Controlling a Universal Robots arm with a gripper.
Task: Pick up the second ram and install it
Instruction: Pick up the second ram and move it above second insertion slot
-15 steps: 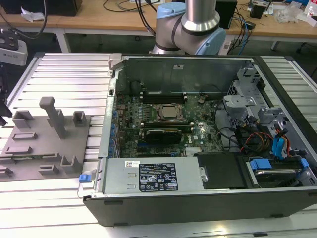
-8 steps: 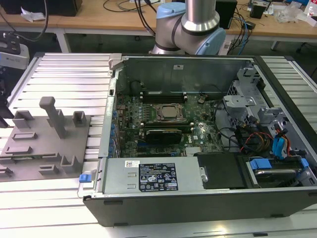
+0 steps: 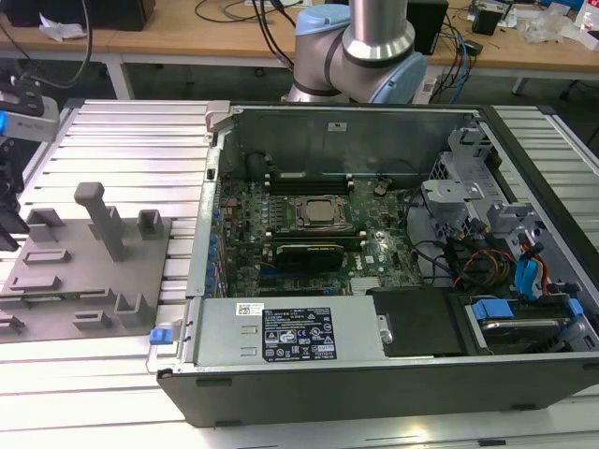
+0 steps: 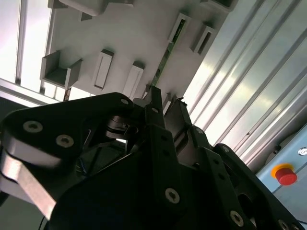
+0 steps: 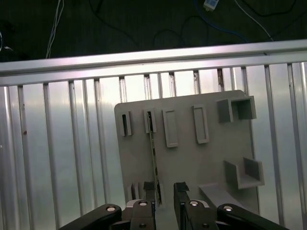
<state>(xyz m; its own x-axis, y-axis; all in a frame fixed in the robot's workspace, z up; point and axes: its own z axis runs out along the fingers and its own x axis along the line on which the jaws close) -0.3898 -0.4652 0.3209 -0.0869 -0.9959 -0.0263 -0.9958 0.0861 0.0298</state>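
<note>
Poised over the grey fixture plate (image 5: 192, 163) with the gripper (image 5: 165, 189) spread apart, clamped on nothing. Aligned lengthwise with the second ram (image 5: 153, 143), seen in both wrist views as a thin green edge stretching straight ahead of the gripper, away from the fingertips. Stood on its long edge in a narrow slot of the plate, most likely to keep both flat faces exposed for a pinch from either side. Still above the near end of the stick, closer with one finger (image 5: 148, 191) than with the other; not yet touching it. Fingertips not yet down around the board. Spread this wide, by the look of it, to clear the stick without tipping it in its slot. Not yet lifted, and not yet installed. Well off from the gripper, across the ribbed tabletop (image 3: 122, 150) in the exterior view: the open computer case (image 3: 374, 398), lid off and motherboard (image 3: 309, 271) facing up, leaving the memory slots beside the CPU socket (image 3: 318, 213) reachable from above.
</note>
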